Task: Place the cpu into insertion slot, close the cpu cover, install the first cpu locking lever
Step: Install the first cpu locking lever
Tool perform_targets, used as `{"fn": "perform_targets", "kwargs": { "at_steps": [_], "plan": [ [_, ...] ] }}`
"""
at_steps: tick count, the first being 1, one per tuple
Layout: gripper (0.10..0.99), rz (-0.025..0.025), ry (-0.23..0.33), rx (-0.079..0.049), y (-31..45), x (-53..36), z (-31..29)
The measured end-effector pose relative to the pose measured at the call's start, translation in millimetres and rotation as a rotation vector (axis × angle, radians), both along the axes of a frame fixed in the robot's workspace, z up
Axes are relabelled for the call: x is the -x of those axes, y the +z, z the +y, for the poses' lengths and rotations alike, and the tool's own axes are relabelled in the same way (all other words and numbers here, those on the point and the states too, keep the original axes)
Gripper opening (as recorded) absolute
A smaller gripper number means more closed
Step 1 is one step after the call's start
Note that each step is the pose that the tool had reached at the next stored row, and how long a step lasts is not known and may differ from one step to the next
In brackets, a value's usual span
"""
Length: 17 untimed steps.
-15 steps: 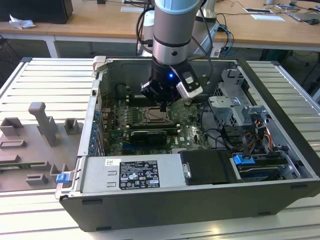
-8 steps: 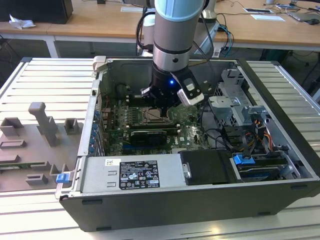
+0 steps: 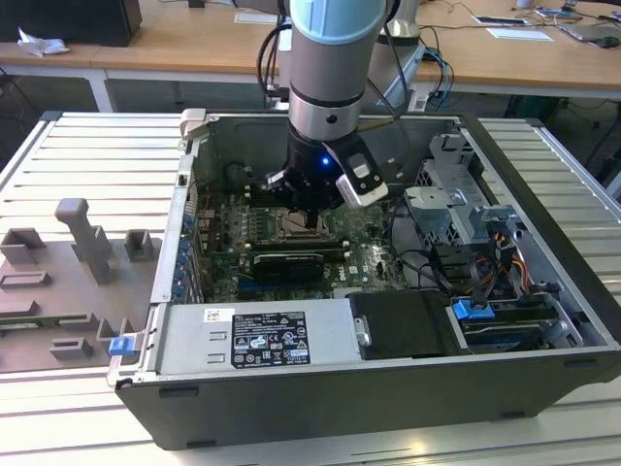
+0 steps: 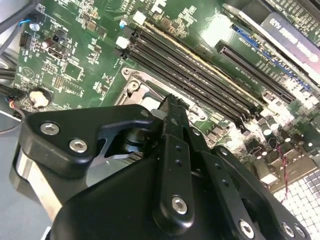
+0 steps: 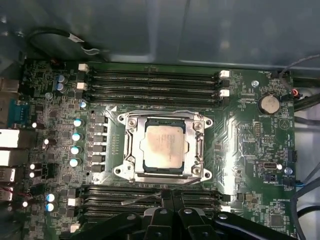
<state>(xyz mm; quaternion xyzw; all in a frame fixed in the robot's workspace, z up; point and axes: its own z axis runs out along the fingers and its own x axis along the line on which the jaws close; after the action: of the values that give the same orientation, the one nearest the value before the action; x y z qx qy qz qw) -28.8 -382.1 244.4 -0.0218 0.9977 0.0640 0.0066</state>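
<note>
The cpu, a pale silver square, lies in the insertion slot, whose dark edge shows around it. The cpu cover, a silvery frame, lies flat over the slot with the chip showing through its window. A thin metal locking lever slants away from the socket's near side, over the memory slots. My gripper hangs just above the board at that side, fingers together and shut, tips by the lever's middle. In the second wrist view my gripper points down at the socket's corner. In the exterior view my gripper is low inside the case.
Long black memory slots run on both sides of the socket. A black card with a grille and the power supply sit nearer the case front. A drive cage and cables stand at the exterior view's right.
</note>
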Motion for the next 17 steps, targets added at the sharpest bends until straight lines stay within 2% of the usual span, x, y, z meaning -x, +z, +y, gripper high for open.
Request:
{"fn": "perform_targets", "kwargs": {
  "at_steps": [2,3,5,12,14,17],
  "plan": [
    [0.106,0.0001,0.000,-0.008,-1.4,3.4,-1.3],
    [0.106,0.0000,0.000,-0.011,-2.3,10.2,-1.6],
    [0.106,-0.0001,0.000,-0.013,-4.4,15.1,-1.6],
    [0.106,0.0001,0.001,-0.017,-18.7,20.6,-1.7],
    [0.106,0.0002,0.005,-0.025,-20.0,22.9,-2.0],
    [0.106,0.0002,0.016,-0.043,-22.6,26.7,-3.4]
  ]
}}
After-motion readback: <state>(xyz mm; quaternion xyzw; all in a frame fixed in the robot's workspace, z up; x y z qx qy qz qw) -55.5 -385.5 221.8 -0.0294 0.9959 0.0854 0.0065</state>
